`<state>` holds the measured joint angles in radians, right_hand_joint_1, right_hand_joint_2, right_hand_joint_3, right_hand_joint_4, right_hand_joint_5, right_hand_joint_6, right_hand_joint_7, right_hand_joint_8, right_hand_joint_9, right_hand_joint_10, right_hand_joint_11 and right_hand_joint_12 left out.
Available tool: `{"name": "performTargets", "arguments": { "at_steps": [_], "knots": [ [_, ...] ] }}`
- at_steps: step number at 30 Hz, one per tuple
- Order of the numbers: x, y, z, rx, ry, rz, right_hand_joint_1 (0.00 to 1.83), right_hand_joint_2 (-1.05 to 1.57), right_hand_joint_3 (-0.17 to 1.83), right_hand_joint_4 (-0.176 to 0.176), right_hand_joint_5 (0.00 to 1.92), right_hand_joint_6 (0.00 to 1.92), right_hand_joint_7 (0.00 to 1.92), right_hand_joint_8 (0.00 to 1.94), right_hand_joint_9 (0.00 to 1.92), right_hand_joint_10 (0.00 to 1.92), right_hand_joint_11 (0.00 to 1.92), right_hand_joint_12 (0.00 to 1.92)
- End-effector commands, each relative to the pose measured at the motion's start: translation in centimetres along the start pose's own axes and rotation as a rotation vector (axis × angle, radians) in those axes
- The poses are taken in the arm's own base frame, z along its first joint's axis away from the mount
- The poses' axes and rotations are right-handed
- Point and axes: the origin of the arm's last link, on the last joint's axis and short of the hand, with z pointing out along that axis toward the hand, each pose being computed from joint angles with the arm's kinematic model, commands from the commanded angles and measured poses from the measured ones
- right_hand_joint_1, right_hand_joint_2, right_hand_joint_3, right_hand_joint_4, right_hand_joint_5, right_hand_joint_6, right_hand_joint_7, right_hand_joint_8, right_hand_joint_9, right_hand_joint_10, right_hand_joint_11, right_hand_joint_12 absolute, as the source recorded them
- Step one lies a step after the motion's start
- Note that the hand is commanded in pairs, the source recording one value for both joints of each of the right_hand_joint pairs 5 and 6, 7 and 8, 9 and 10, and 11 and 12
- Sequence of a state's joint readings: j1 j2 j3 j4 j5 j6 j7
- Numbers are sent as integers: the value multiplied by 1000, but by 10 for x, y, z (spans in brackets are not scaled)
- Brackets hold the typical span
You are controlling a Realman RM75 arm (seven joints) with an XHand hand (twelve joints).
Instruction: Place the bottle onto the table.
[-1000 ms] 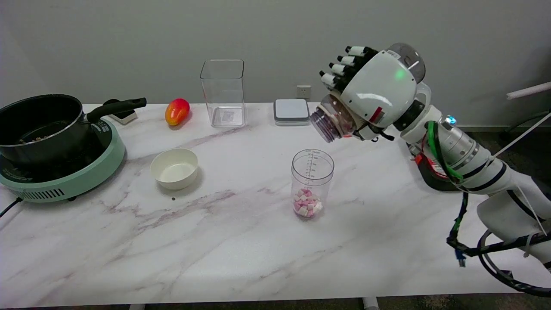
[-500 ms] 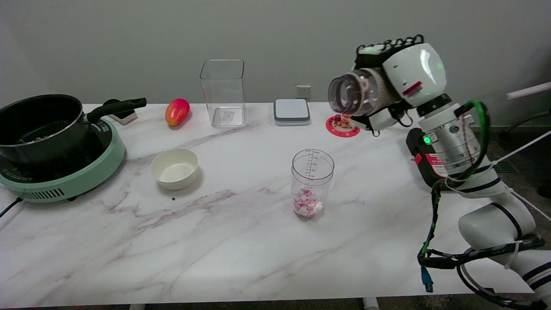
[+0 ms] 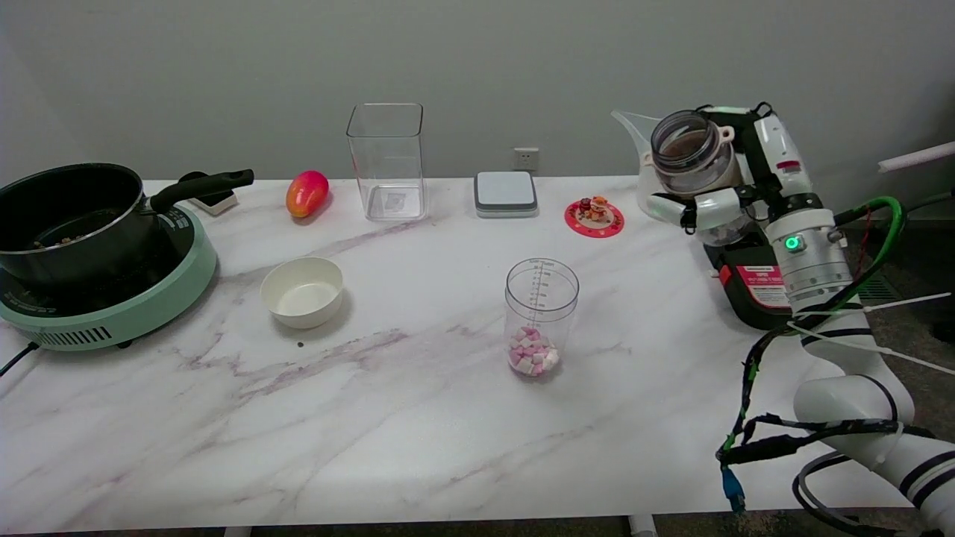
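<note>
A lab mock kitchen: marble table (image 3: pixel 388 418), induction cooker (image 3: pixel 112 313) (cabled arm).

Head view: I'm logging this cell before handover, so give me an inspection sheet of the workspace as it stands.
Surface: white marble-pattern table, no spills seen.
Job's things: clear bottle, mouth up, held in the air above the table's far right; not set down.
Clutter: black pot on green cooktop; white bowl; measuring cup holding pink and white pieces; tall clear container; red-yellow fruit; grey scale; red coaster; black-and-red device.
Hands: right hand grips the bottle.
Cables: green and black leads hang along the right arm.
Surroundings: grey wall, wall socket.
</note>
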<state>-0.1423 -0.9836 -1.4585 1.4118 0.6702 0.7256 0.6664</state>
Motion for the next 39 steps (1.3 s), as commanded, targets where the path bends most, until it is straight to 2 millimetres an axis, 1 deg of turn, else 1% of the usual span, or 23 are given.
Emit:
{"name": "performTargets", "arguments": {
  "at_steps": [1,3,6,8,14,17,19,25,34,39],
  "knots": [
    [-63,74,50,-95,-158,588,1530,239,1056,0,1251,1251,1212,1212,1190,1190,975,975],
    [-85,67,54,-80,-186,617,1530,239,1058,0,1248,1248,1213,1213,1190,1190,975,975],
    [-106,54,63,-65,-203,664,1531,205,1091,0,1231,1231,1208,1208,1181,1181,969,969],
    [-115,46,67,-55,-213,679,1532,182,1110,0,1215,1215,1204,1204,1180,1180,964,964],
    [-131,22,75,-9,-240,713,1534,94,1177,0,1180,1180,1186,1186,1161,1161,942,942],
    [-141,15,71,-8,-255,733,1535,89,1178,0,1188,1188,1184,1184,1162,1162,942,942],
    [-149,12,65,-17,-266,750,1534,92,1177,0,1189,1189,1186,1186,1163,1163,942,942],
    [-163,5,55,-35,-283,786,1531,113,1161,0,1195,1195,1191,1191,1167,1167,944,944],
    [-178,4,37,-72,-309,811,1530,124,1148,0,1202,1202,1195,1195,1171,1171,949,949],
    [-180,4,35,-78,-312,813,1528,114,1138,0,1196,1196,1189,1189,1170,1170,960,960]
  ]
}}
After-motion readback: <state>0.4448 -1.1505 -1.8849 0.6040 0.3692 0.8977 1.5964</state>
